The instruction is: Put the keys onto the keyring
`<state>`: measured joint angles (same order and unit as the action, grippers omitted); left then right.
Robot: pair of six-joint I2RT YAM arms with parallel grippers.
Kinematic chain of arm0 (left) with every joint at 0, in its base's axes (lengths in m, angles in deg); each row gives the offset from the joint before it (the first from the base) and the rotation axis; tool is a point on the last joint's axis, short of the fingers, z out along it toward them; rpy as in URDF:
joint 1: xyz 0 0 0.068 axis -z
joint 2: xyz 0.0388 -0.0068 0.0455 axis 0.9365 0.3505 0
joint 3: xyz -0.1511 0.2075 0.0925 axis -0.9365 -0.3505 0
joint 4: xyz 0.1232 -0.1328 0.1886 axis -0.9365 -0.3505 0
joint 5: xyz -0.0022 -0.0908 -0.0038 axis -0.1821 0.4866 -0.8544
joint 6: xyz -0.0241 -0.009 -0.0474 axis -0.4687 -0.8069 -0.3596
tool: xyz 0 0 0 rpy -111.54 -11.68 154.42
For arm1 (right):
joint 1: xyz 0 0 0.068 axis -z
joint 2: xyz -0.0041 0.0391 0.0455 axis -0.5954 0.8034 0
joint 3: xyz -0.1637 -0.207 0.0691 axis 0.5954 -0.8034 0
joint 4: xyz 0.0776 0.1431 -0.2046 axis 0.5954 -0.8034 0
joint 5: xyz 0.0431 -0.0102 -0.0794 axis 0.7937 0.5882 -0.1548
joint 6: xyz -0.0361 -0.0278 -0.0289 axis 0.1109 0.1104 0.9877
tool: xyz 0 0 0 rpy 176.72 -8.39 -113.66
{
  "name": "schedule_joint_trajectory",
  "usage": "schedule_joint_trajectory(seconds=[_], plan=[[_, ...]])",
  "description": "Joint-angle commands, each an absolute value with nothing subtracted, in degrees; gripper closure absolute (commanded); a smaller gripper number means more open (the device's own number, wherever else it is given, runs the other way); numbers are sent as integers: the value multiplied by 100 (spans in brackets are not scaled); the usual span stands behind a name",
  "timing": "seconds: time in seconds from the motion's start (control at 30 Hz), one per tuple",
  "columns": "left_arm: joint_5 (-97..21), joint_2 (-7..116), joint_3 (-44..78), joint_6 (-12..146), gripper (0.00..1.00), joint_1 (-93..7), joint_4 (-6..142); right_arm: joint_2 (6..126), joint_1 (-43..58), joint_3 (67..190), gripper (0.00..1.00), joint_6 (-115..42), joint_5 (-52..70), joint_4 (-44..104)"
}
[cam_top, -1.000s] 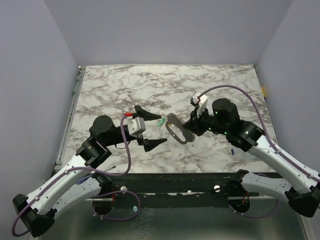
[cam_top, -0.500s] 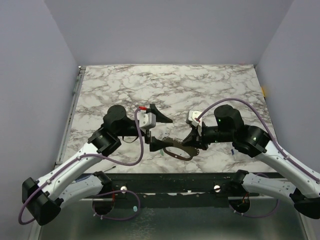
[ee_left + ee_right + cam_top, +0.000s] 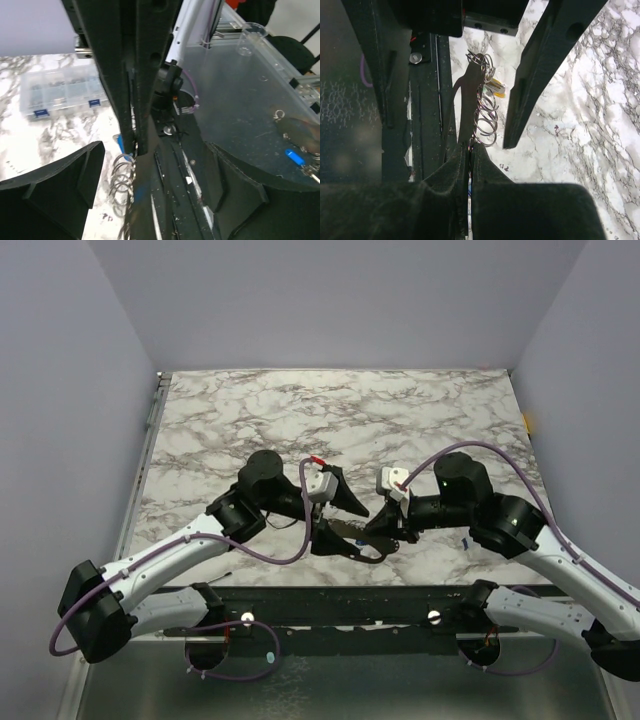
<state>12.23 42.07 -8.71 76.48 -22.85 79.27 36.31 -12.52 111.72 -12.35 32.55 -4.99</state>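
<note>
My right gripper (image 3: 378, 529) is shut on the keyring (image 3: 352, 537), a dark oval loop held well above the front part of the table. In the right wrist view my right gripper (image 3: 471, 148) pinches its edge. Several small silver rings (image 3: 485, 116) hang on it, with a yellow-gold key head (image 3: 495, 89) beyond them. My left gripper (image 3: 350, 528) is open, one finger on each side of the keyring. In the left wrist view my left gripper (image 3: 155, 170) straddles the loop's dark edge (image 3: 142, 125). The rings (image 3: 121, 176) and a blue key head (image 3: 121, 144) show there. The green key is not clearly visible.
The marble table (image 3: 250, 420) stretches behind both arms. Its near edge is a black rail (image 3: 340, 600) right under the grippers. A clear compartment box (image 3: 60, 94) shows in the left wrist view. A clear plastic sheet (image 3: 250, 105) with a blue piece (image 3: 295, 157) lies below the table.
Both arms have closed in toward the near middle. The left gripper moved right until its open fingers straddle the keyring. The right gripper moved the keyring toward the front edge.
</note>
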Motion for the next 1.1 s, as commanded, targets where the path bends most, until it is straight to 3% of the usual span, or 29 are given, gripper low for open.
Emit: schedule_joint_trajectory(seconds=[0.0, 0.4, 0.53, 0.57, 0.67, 0.83, 0.9, 1.07], plan=[[1558, 4392, -970, 7518, 18, -2109, 8258, 3534, -1285, 11131, 99, -1143, 3420, -182], [1333, 4578, -1107, 7613, 49, -2004, 8334, 3400, -1285, 11170, 99, -1142, 3583, -89], [1258, 4643, -1117, 7625, 52, -1961, 8334, 3358, -1286, 11156, 99, -1157, 3647, -18], [1246, 4655, -1118, 7628, 51, -1956, 8333, 3353, -1285, 11147, 99, -1153, 3646, -9], [1159, 4664, -1127, 7628, 27, -1956, 8334, 3361, -1286, 11132, 99, -1156, 3677, -7], [1016, 4665, -1144, 7678, 17, -1956, 8341, 3351, -1285, 11137, 99, -1165, 3754, 30], [1034, 4713, -1116, 7683, 28, -1951, 8347, 3341, -1285, 11128, 99, -1170, 3777, 59], [1080, 4821, -1041, 7646, 75, -1947, 8365, 3357, -1285, 11110, 99, -1170, 3784, 85]])
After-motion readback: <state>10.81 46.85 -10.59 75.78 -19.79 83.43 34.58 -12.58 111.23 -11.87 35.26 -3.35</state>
